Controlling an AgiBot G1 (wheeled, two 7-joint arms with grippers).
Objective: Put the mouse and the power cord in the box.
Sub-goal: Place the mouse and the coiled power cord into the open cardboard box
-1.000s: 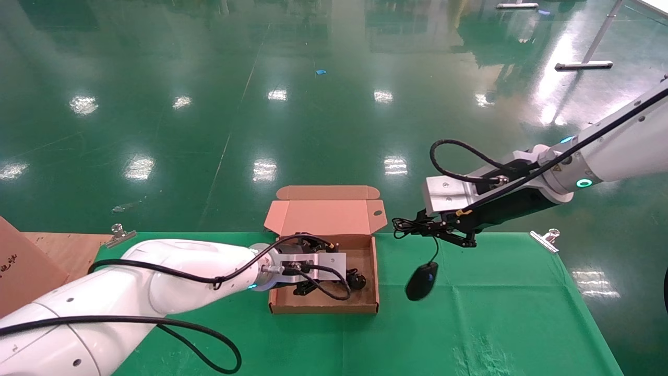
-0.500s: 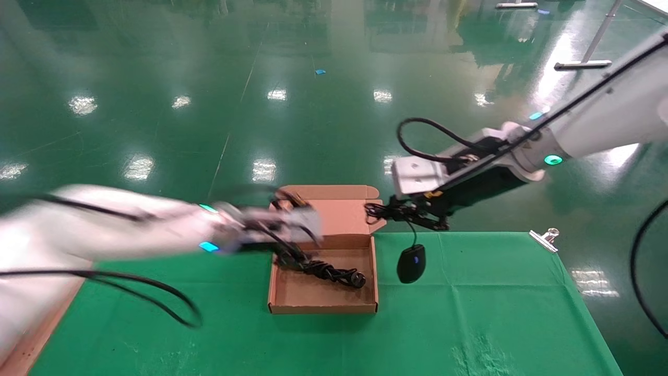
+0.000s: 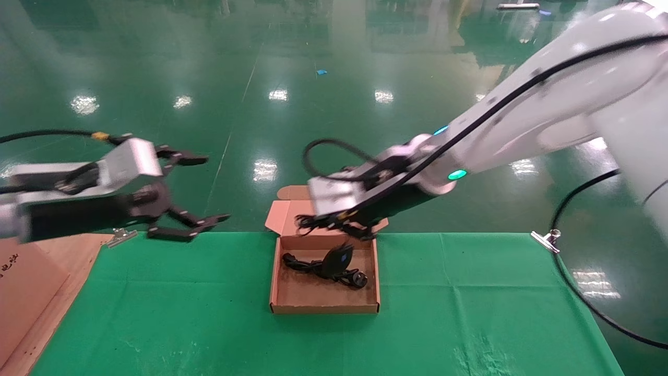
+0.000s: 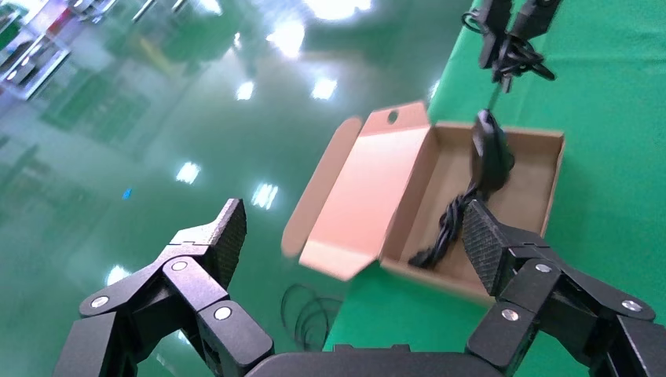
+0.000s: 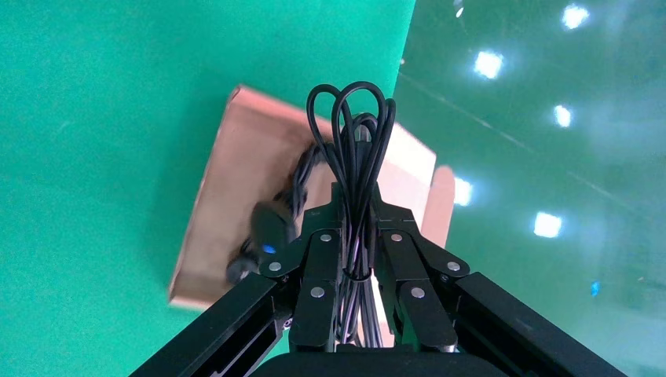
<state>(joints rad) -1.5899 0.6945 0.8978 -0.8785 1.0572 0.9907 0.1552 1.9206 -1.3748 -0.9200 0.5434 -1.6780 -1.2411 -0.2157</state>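
Observation:
The brown box [image 3: 318, 298] lies open on the green cloth, its lid [image 3: 284, 215] tilted back. The power cord [image 3: 305, 265] rests inside, plug [image 3: 359, 281] toward the right wall. My right gripper [image 3: 336, 227] hovers over the box's far edge, shut on the bundled cord [image 5: 357, 149] of the mouse. The mouse [image 3: 335, 260] dangles beneath it, low inside the box over the power cord. The right wrist view shows the mouse [image 5: 271, 229] above the box [image 5: 224, 184]. My left gripper [image 3: 190, 192] is open and empty, raised well left of the box [image 4: 365, 184].
Metal clips [image 3: 545, 237] [image 3: 121, 235] hold the cloth at the table's far edge. A wooden board and a cardboard piece [image 3: 26, 282] sit at the left end. A coil of thin cable [image 4: 306, 314] lies on the floor beyond the table.
My left gripper left the power cord in the box and swung up and far left, open. My right gripper carried the hanging mouse leftward from beside the box to over it.

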